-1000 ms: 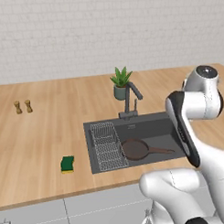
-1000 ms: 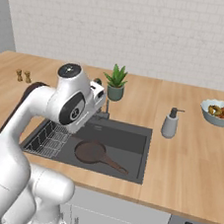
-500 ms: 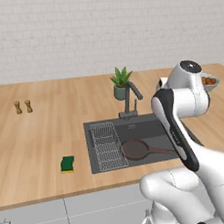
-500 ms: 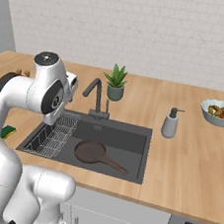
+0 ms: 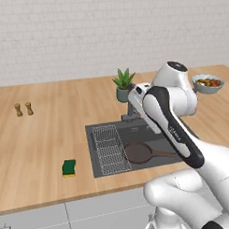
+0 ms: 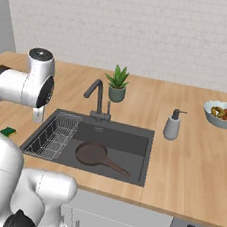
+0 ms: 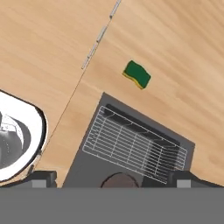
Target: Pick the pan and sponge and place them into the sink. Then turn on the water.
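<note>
While the pan [image 5: 138, 152] already lies on the floor of the sink [image 5: 100, 169], the sponge [image 5: 68, 167] is not yet inside, so I judge that the step in hand is the fetching of the sponge.

Going from left to right in the left base view: two small shakers [image 5: 23, 109] stand near the far left of the counter [image 5: 42, 137]. One sponge lies flat on the wood, near the left wall of the sink and apart from it. Next comes one wire rack [image 5: 110, 149] in the left part of the basin, and one pan just beside it, its handle pointing right. Behind the sink stand one faucet [image 6: 96, 99] and one potted plant [image 5: 123, 84]. In the right base view one soap dispenser [image 6: 173, 125] stands right of the basin, and one bowl of fruit [image 6: 222, 114] is at the far right. No water falls from the spout.

The gripper [image 7: 112, 179] hangs above the sink; in the hand view the two tips stand wide apart with nothing between them. For the next move, the hand should travel over the rack toward the sponge, come down on it and close across its narrow sides.
</note>
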{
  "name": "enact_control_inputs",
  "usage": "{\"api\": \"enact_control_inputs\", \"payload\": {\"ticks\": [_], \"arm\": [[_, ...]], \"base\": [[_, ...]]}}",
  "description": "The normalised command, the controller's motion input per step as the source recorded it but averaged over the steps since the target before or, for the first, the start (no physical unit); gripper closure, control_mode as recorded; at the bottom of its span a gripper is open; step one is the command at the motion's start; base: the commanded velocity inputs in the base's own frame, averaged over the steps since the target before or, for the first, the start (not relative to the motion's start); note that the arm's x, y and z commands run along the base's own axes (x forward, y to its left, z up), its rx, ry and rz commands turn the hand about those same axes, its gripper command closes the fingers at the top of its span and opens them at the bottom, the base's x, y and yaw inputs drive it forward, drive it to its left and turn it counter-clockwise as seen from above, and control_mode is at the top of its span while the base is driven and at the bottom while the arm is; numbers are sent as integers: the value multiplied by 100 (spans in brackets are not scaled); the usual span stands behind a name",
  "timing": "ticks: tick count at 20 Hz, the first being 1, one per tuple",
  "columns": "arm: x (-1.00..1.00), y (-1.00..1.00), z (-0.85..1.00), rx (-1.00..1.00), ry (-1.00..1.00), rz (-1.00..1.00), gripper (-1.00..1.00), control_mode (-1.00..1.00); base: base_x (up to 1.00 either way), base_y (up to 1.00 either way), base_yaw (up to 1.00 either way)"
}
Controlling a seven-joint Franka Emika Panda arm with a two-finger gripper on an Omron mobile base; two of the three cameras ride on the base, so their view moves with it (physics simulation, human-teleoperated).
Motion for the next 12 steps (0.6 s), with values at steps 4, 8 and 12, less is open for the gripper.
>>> {"api": "enact_control_inputs", "payload": {"ticks": [4,8,12], "arm": [[0,95,0,-13,-11,30,-100,-100],[0,94,-20,-13,-29,9,-100,-100],[3,72,-36,-16,-14,10,-100,-100]], "base": [[0,0,0],[0,0,0],[0,0,0]]}}
